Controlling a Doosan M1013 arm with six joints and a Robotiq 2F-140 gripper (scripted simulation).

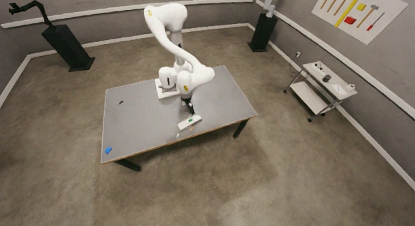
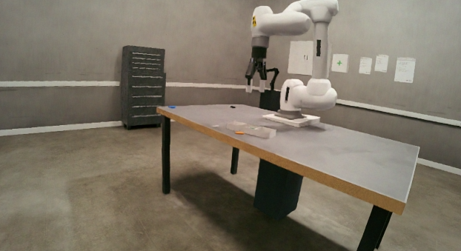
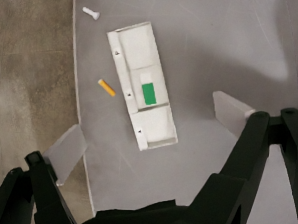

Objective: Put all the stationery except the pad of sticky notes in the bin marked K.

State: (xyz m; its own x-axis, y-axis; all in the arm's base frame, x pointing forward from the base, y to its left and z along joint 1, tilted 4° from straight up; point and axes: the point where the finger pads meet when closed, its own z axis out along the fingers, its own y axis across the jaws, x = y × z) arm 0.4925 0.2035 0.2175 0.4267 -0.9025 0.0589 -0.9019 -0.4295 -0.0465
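A row of joined white bins (image 3: 140, 87) lies near the table's front edge; it also shows in the top view (image 1: 189, 122) and the exterior view (image 2: 252, 129). The bins' letters are too small to read. A green block (image 3: 149, 94) lies inside the middle bin. A small orange stick (image 3: 107, 87) lies on the table beside the bins, and a small white piece (image 3: 91, 12) lies close to the table edge. My gripper (image 3: 146, 121) (image 2: 255, 89) is open and empty, well above the bins.
A blue pad (image 1: 108, 150) lies at the table's far front-left corner. A small black item (image 1: 121, 101) lies on the left part of the table. The arm's white base plate (image 1: 165, 90) stands at the back edge.
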